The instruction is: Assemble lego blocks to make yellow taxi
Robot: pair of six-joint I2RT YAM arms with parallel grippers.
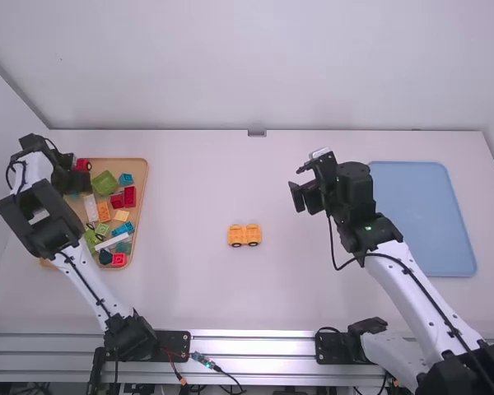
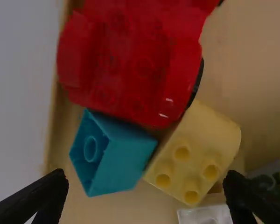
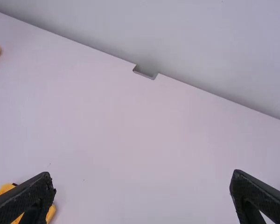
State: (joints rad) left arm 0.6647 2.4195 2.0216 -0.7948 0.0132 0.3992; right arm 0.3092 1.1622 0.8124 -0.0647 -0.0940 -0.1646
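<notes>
A yellow-orange wheeled car base (image 1: pixel 244 235) stands on the table between the arms; part of this car base (image 3: pixel 51 212) shows beside a finger in the right wrist view. My left gripper (image 1: pixel 81 181) is over the far left part of the block tray. In its wrist view the left gripper (image 2: pixel 147 193) is open above a pale yellow block (image 2: pixel 196 154) and a teal block (image 2: pixel 114 154), which lie beside a red car base (image 2: pixel 135 60). My right gripper (image 1: pixel 303 197) hangs over the table right of the car base; in its own view the right gripper (image 3: pixel 142 196) is open, holding nothing.
The wooden tray (image 1: pixel 140 169) at the left holds several red, green, teal, orange and white blocks. A blue flat tray (image 1: pixel 424 218) lies at the right, beside the right arm. A wall (image 1: pixel 255 66) rises behind the table.
</notes>
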